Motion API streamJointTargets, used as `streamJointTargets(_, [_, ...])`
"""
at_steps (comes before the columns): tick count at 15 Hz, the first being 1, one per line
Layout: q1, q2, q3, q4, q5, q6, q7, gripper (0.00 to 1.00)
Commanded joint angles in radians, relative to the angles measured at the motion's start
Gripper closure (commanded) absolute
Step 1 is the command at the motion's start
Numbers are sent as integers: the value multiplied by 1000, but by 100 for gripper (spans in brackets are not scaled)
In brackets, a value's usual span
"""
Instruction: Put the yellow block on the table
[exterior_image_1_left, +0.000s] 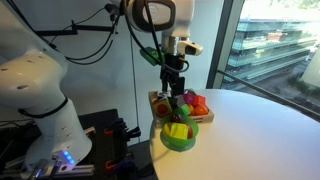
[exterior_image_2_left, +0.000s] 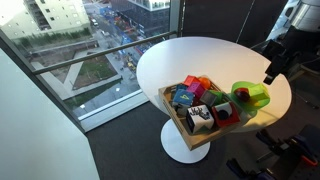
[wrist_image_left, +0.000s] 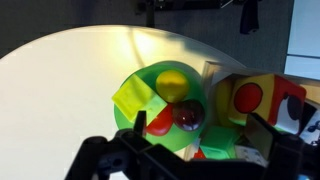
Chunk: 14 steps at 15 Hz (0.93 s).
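The yellow block (wrist_image_left: 133, 95) lies in the green bowl (wrist_image_left: 125, 126), against its left side, next to a round yellow piece (wrist_image_left: 172, 82), a dark red ball (wrist_image_left: 187, 115) and a red piece. In both exterior views the bowl (exterior_image_1_left: 180, 138) (exterior_image_2_left: 251, 97) stands on the white table (exterior_image_1_left: 270, 130) (exterior_image_2_left: 180, 60) beside the wooden tray. The block shows as yellow (exterior_image_1_left: 177, 130) inside the bowl. My gripper (exterior_image_1_left: 175, 78) (exterior_image_2_left: 272, 72) hangs above the bowl. In the wrist view its fingers (wrist_image_left: 200, 135) are open and empty.
The wooden tray of coloured toys (exterior_image_1_left: 158, 101) (exterior_image_2_left: 178, 114) stands right beside the bowl; a yellow cube with a red disc (wrist_image_left: 248, 98) is at its near side. The table's rounded edge is close to the bowl. White tabletop (wrist_image_left: 60, 80) stretches left of the bowl.
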Motion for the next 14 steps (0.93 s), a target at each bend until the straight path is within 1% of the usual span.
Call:
streamJointTargets(1, [-16, 78, -18, 35, -22, 31, -38, 0])
streamJointTargets(2, [-19, 90, -16, 44, -29, 22, -29, 0])
streamJointTargets(3, [-8, 57, -11, 10, -5, 26, -18, 0])
streamJointTargets(10, [-9, 70, -11, 10, -6, 26, -17, 0])
streamJointTargets(14, [-17, 82, -23, 6, -22, 66, -54, 0])
